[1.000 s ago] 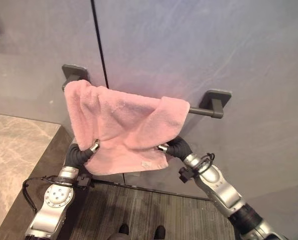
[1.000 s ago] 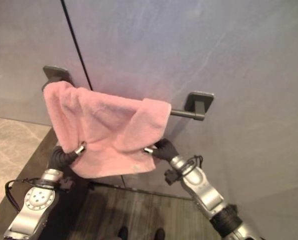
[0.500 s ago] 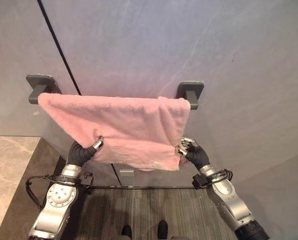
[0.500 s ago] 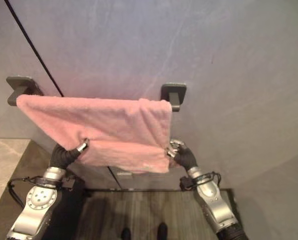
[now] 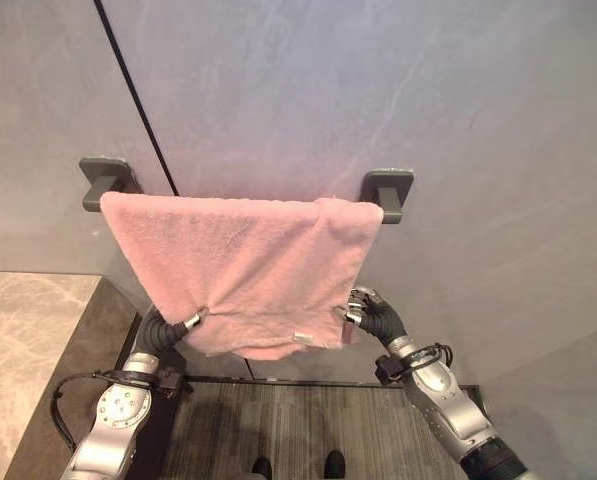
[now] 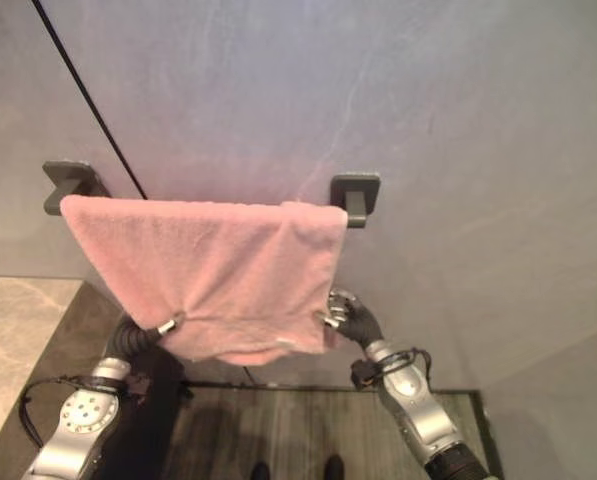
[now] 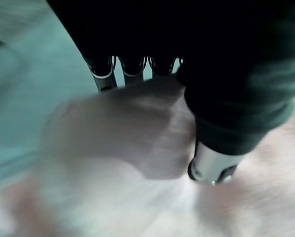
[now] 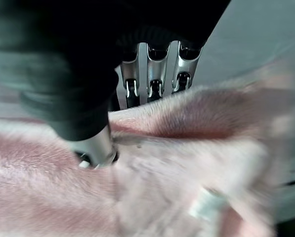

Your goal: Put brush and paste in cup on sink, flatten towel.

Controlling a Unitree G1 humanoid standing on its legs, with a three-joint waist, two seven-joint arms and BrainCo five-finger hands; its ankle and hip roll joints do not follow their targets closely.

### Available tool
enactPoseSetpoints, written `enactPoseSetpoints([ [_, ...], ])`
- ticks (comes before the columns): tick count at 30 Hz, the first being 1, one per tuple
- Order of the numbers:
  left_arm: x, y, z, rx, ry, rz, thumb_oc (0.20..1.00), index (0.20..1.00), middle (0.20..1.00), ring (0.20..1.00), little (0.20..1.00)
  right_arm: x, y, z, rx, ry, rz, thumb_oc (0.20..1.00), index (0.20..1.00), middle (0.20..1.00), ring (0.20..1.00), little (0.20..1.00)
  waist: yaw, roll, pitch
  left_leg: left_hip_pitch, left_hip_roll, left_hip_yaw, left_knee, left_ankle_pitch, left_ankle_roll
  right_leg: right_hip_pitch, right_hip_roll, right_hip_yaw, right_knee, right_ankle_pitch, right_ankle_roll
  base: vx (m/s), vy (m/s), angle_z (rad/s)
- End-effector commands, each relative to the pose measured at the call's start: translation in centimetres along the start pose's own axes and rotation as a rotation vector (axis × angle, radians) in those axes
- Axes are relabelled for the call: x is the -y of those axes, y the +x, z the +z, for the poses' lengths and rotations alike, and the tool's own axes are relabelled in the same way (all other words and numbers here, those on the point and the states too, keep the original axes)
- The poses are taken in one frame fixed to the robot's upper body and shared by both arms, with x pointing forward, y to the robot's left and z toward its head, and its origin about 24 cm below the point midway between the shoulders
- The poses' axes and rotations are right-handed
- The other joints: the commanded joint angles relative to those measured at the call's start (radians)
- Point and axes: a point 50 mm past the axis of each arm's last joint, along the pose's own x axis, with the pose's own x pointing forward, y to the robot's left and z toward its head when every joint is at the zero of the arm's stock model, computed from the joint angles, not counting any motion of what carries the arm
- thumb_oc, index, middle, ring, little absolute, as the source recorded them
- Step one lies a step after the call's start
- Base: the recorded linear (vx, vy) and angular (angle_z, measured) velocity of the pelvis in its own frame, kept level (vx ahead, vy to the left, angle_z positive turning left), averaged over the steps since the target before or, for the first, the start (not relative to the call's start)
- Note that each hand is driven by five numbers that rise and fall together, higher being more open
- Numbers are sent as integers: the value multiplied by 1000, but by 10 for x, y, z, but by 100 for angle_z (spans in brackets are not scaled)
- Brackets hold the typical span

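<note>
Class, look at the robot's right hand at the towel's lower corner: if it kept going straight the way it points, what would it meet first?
Most likely the grey wall behind the pink towel that the right hand pinches; depth is unclear.

The towel (image 5: pixel 250 268) hangs over the rail, spread between the left bracket (image 5: pixel 106 179) and the right bracket (image 5: pixel 389 189) on the wall (image 5: pixel 378 90). The left hand (image 5: pixel 170 328) pinches its lower left edge, and the right hand (image 5: pixel 370 313) is at the lower right edge, seemingly pinching it too. A counter (image 5: pixel 28 340) lies left, below the towel
</note>
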Motion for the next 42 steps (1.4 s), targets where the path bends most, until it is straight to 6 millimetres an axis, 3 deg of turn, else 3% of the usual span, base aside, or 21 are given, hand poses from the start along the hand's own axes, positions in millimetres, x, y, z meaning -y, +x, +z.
enactPoseSetpoints([
  [1,0,2,-10,-48,88,-74,1000,1000,1000,1000,1000,-5,9,-6,-29,104,1,1000,1000,1000,1000,1000,-1,-47,-30,-15,73,26,5,23,-63,31,-167,24,1,-2,149,-22,23,-6],
  [2,6,-2,-32,-152,81,-67,1000,1000,1000,1000,1000,8,1,-33,-132,175,-109,1000,1000,1000,1000,1000,-12,-43,-35,-12,72,35,5,20,-61,27,-168,34,1,2,150,-21,24,-6],
  [3,6,-2,-32,-151,81,-67,1000,1000,1000,1000,1000,9,1,-33,-131,175,-110,1000,1000,1000,1000,1000,-10,-43,-34,-11,72,36,5,20,-61,27,-168,35,1,2,150,-18,33,-18],
  [5,11,-10,-62,-305,25,-31,1000,1000,1000,1000,1000,34,-19,-67,-262,251,-329,1000,1000,1000,1000,1000,-27,-34,-38,-9,68,44,5,18,-58,21,-170,47,1,6,151,-16,30,-24],
  [7,11,-16,-72,-356,26,2,1000,1000,1000,1000,1000,49,-32,-75,-284,268,-452,1000,1000,1000,1000,1000,-37,-26,-40,-7,67,48,5,15,-56,19,-171,53,1,8,151,-4,31,-8],
  [8,5,-20,-74,-369,38,56,1000,1000,1000,1000,1000,65,-46,-78,-281,274,-598,1000,1000,1000,1000,1000,-44,-21,-41,-4,65,49,5,13,-55,19,-171,55,1,9,152,11,39,-5],
  [10,-16,-27,-69,-351,31,197,1000,1000,1000,1000,1000,90,-62,-57,-278,-64,-691,1000,1000,1000,1000,1000,-52,-14,-40,2,65,53,5,5,-54,18,-170,62,1,6,154,15,30,-4],
  [11,-24,-26,-59,-301,53,246,1000,1000,1000,1000,1000,92,-60,-35,-164,-87,-704,1000,1000,1000,1000,1000,-56,-15,-42,-3,64,55,5,7,-53,12,-171,65,1,10,154,1,10,-8],
  [12,-24,-26,-59,-303,54,245,1000,1000,1000,1000,1000,92,-60,-36,-167,-88,-704,1000,1000,1000,1000,1000,-56,-15,-43,-2,64,55,5,7,-53,12,-171,65,1,10,154,-6,16,-19],
  [13,-39,-28,-45,-221,58,368,1000,1000,1000,1000,1000,97,-71,-11,-52,-136,-732,1000,1000,1000,1000,1000,-63,-17,-42,0,64,57,5,5,-52,13,-172,69,1,11,154,4,17,-21],
  [15,-45,-27,-37,-182,61,415,1000,1000,1000,1000,1000,100,-74,-3,-21,-201,-758,1000,1000,1000,1000,1000,-64,-16,-43,0,63,57,5,3,-51,12,-173,70,1,10,155,-3,10,-10],
  [16,-63,-29,-13,-55,93,546,1000,1000,1000,1000,1000,98,-76,30,138,-297,-793,1000,1000,1000,1000,1000,-66,-17,-43,1,64,59,5,0,-50,10,-173,73,1,10,158,0,0,0],
  [18,-89,-36,32,157,286,742,1000,1000,1000,1000,1000,85,-83,91,434,-564,-805,1000,1000,1000,1000,1000,-66,-21,-40,2,66,67,5,3,-49,4,-176,81,1,18,164,-37,4,-6],
  [19,-91,-37,39,196,335,759,1000,1000,1000,1000,1000,81,-83,97,473,-600,-795,1000,1000,1000,1000,1000,-66,-21,-44,3,66,68,5,-4,-49,6,-177,82,1,12,167,-28,5,-16],
  [21,-103,-43,73,365,542,828,1000,1000,1000,1000,1000,60,-86,133,679,-816,-743,1000,1000,1000,1000,1000,-58,-24,-43,-4,65,67,5,7,-53,-1,-178,83,1,22,168,-31,-6,-14],
  [23,-109,-51,88,434,709,836,1000,1000,1000,1000,1000,44,-92,153,806,-958,-696,1000,1000,1000,1000,1000,-53,-23,-42,-1,66,65,5,1,-56,4,-179,81,1,17,171,-6,-9,-5],
  [26,-119,-64,102,492,870,857,1000,1000,1000,1000,1000,25,-93,169,931,-1085,-608,1000,1000,1000,1000,1000,-38,-26,-49,0,66,60,5,-6,-57,5,-181,78,1,10,173,10,-1,1],
  [28,-121,-68,112,536,910,868,1000,1000,1000,1000,1000,19,-84,173,923,-1184,-524,1000,1000,1000,1000,1000,-27,-29,-46,5,65,59,5,-8,-56,10,-179,79,1,7,171,0,0,0],
  [31,-116,-66,127,611,991,747,1000,1000,1000,1000,1000,18,-77,171,850,-1330,-394,1000,1000,1000,1000,1000,-21,-30,-45,12,66,58,5,-7,-56,19,-175,73,1,1,166,8,-5,3],
  [42,-108,-57,142,675,1137,565,1000,1000,1000,1000,1000,-3,-71,199,981,-1460,-246,1000,1000,1000,1000,1000,-16,-39,-29,-8,65,45,5,2,-57,11,-171,54,1,4,167,8,-1,4],
])
